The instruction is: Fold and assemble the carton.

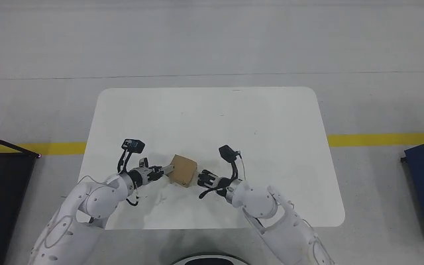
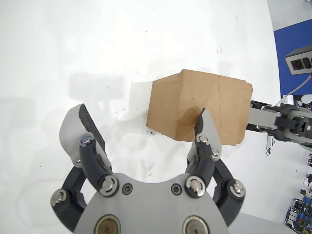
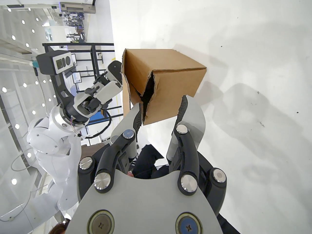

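A brown carton stands folded into a box near the table's front edge, between my two grippers. In the right wrist view, the carton has a dark, gaping seam where its flaps meet. My right gripper is open around the carton's lower corner by that seam, one finger on each side. My left gripper is open on the opposite side. One of its fingertips lies against the carton near a dark stain, and the other is over bare table. The top view shows the left gripper and the right gripper flanking the carton.
The white table has free room behind and to the right of the carton. Its front edge runs close below both grippers. A yellow floor line passes beneath the table, and dark objects stand at the far left and far right.
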You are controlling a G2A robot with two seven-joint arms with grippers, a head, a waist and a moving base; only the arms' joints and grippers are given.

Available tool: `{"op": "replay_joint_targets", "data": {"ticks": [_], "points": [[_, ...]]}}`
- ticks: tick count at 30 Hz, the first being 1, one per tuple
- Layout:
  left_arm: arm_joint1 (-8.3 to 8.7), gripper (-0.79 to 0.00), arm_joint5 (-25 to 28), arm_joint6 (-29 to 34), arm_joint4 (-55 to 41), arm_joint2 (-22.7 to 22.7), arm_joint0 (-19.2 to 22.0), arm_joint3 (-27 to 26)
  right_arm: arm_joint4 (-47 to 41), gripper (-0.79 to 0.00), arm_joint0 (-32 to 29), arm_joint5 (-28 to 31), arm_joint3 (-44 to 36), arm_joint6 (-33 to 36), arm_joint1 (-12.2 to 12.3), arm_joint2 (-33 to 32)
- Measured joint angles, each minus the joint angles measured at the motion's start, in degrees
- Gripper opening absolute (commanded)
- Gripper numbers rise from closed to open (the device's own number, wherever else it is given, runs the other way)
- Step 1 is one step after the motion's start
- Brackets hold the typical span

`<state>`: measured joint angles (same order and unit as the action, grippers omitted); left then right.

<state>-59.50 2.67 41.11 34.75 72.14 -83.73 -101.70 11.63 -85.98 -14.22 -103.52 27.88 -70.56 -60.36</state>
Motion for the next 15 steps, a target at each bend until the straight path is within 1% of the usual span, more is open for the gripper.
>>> {"op": "replay_joint_targets", "data": {"ticks": [3, 6, 15], "points": [[0.01, 0.000, 0.1, 0.0, -0.1, 0.1, -0.1, 0.1, 0.6, -0.496, -2.1, 1.1, -1.4, 0.0, 0.4, -1.3], [0.00, 0.000, 0.2, 0.1, 0.0, 0.1, 0.0, 0.1, 1.4, -0.502, -3.0, 1.2, -2.5, 0.2, 0.6, -1.4], [0.00, 0.000, 0.3, 0.0, -0.2, 0.3, -0.2, 0.1, 2.1, -0.502, -1.3, -0.1, -2.2, 1.2, 0.5, 0.1]]}}
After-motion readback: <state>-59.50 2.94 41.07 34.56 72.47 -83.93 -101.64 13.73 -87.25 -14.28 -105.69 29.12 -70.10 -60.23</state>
